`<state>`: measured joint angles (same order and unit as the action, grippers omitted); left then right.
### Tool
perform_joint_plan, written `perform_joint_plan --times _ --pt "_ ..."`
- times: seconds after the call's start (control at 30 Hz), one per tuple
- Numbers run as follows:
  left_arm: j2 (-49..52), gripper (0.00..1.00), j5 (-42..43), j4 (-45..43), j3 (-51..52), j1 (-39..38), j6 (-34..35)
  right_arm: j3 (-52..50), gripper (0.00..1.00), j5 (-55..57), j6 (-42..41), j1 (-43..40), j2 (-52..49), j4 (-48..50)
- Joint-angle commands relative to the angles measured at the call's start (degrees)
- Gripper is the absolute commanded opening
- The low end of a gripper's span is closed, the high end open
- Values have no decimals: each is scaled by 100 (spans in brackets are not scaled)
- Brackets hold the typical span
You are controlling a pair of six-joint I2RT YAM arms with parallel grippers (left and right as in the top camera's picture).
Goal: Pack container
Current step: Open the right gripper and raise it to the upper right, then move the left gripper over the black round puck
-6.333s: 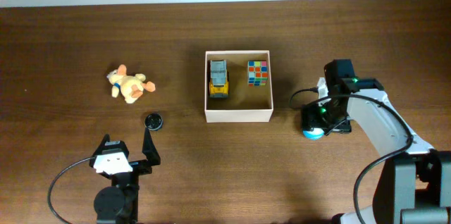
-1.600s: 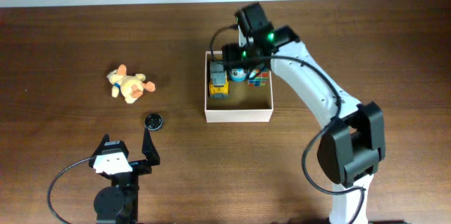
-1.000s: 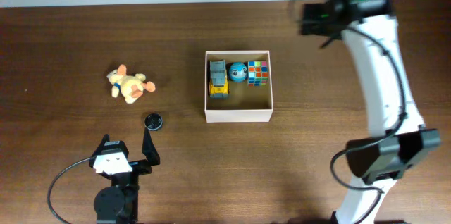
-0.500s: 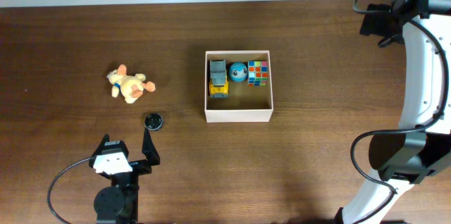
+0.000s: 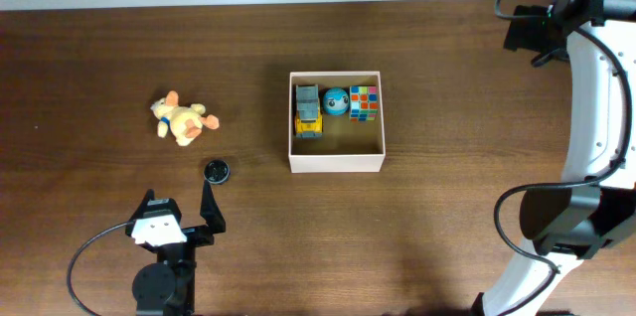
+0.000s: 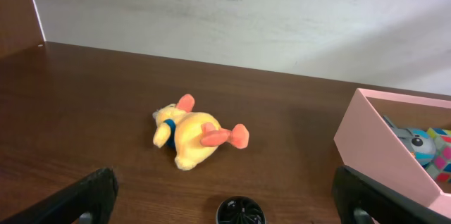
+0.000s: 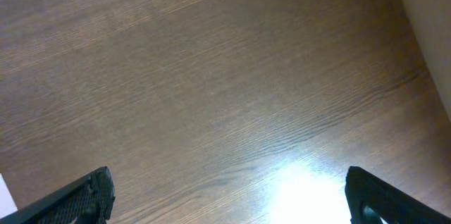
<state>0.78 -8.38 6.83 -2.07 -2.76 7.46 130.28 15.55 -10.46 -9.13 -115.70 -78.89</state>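
Sitting mid-bench, the container holds three toys: one truck, one blue ball, one puzzle cube. One plush duck and one black cap lie outside. Left hand and right hand gape wide, empty.

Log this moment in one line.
container: truck, blue ball, cube inside | outside: plush toy, black disc | left gripper: open | right gripper: open, empty

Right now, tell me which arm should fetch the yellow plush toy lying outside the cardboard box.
Left. The yellow plush toy lies left on the dark wooden table, just ahead of the left arm's open fingers; the right arm's fingers hang over the far right corner, beyond the white cardboard box.
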Motion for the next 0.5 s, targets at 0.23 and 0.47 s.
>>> perform_joint_plan --times 0.23,0.47 --pt "-44 99 -42 -13 31 20 -92 0 99 -33 13 11 4 2" --pt "-44 99 17 -15 31 20 -87 0 99 -33 13 11 4 0"
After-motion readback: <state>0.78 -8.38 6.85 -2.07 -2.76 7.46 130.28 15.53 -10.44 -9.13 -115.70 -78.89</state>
